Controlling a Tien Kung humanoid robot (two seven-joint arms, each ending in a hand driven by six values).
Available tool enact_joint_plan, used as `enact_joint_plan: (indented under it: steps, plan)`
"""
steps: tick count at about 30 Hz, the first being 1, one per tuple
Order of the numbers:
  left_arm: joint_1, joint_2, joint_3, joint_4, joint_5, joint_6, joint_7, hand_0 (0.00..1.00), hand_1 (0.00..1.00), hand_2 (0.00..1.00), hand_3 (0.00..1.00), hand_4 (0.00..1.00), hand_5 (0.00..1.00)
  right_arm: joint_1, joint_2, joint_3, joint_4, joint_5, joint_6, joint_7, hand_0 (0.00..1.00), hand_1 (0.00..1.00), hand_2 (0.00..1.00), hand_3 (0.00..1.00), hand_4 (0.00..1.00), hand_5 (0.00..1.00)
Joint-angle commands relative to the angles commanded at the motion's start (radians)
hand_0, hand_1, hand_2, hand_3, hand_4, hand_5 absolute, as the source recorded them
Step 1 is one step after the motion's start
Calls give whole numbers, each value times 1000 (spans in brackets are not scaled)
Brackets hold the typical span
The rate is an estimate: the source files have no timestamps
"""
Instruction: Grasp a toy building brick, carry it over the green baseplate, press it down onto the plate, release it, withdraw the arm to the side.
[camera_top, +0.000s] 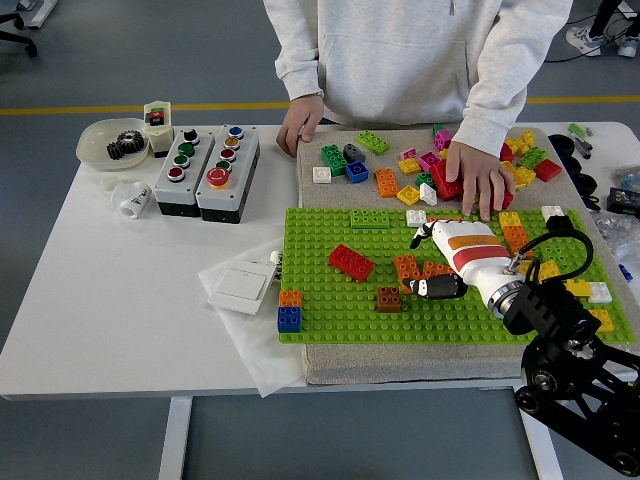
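Observation:
The green baseplate (320, 245) lies on a grey mat at the table's front right. My right hand (424, 263), white with an orange stripe, hovers over the plate's middle right, fingers spread and holding nothing. An orange brick (408, 268) sits on the plate just left of the palm, between the thumb (435, 288) and the upper fingers (421, 236). A brown brick (389, 298) stands in front of it and a red brick (351, 262) to its left. The left arm is out of view.
A person stands at the far side, one hand (481, 180) resting on the pile of loose bricks (385, 180) on the mat, the other hand (299, 126) on the table edge. Two button boxes (207, 171), a bowl (105, 142) and a white switch plate (240, 288) lie on the left.

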Motion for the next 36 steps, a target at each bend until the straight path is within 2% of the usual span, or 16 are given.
enact_joint_plan:
  steps: [9, 18, 19, 23, 24, 36]
  plan:
    - [-1, 0, 2, 0, -2, 0, -1, 786, 773, 785, 590, 625, 615, 14, -31, -18, -32, -3, 40, 3, 561, 624, 691, 581, 892, 399]
    - [-3, -1, 1, -1, -1, -1, 0, 787, 773, 785, 590, 624, 616, 45, -24, -30, -79, -7, 58, 15, 547, 622, 683, 580, 888, 401]
    - [-3, -1, 1, -1, -1, 0, 0, 787, 773, 785, 590, 624, 616, 47, -24, -33, -82, -5, 60, 17, 508, 598, 657, 564, 878, 402]
    - [-3, -1, 1, -1, -1, -1, 1, 787, 773, 785, 590, 624, 616, 51, -24, -39, -86, -6, 69, 22, 508, 598, 657, 564, 878, 402]
    - [-3, -1, 1, -1, -1, -1, 1, 786, 773, 785, 590, 625, 617, 52, -24, -41, -86, -4, 69, 24, 476, 550, 624, 557, 860, 397]
    - [-4, 0, 6, -2, -7, -1, 2, 787, 773, 785, 589, 623, 616, 70, -12, -74, -100, 1, 76, 39, 447, 539, 623, 554, 852, 398]
